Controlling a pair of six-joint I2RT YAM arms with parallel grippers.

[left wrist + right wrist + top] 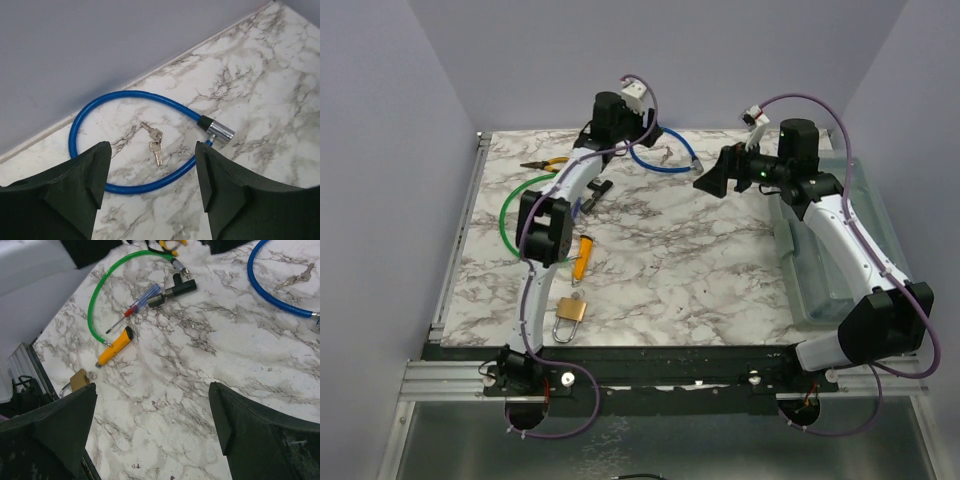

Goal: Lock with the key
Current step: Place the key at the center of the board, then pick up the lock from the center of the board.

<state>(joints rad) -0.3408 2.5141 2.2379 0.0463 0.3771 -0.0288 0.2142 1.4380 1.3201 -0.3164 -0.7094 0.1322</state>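
Note:
Two silver keys (154, 140) on a ring lie inside the loop of a blue cable lock (125, 187) with a chrome end (220, 131) at the table's far edge; the keys also show in the right wrist view (296, 278). My left gripper (152, 192) is open and empty, moving well above the table near the keys. A brass padlock (570, 315) lies near the front left, also in the right wrist view (79, 379). My right gripper (152, 432) is open and empty above the table's right-centre (708, 180).
A green cable lock (100, 290), a red-blue screwdriver (137, 307), a yellow-handled tool (116, 346) and yellow-handled pliers (545, 164) lie on the left half. A clear plastic bin (840, 240) stands at the right edge. The wall (100, 45) runs close behind the blue lock.

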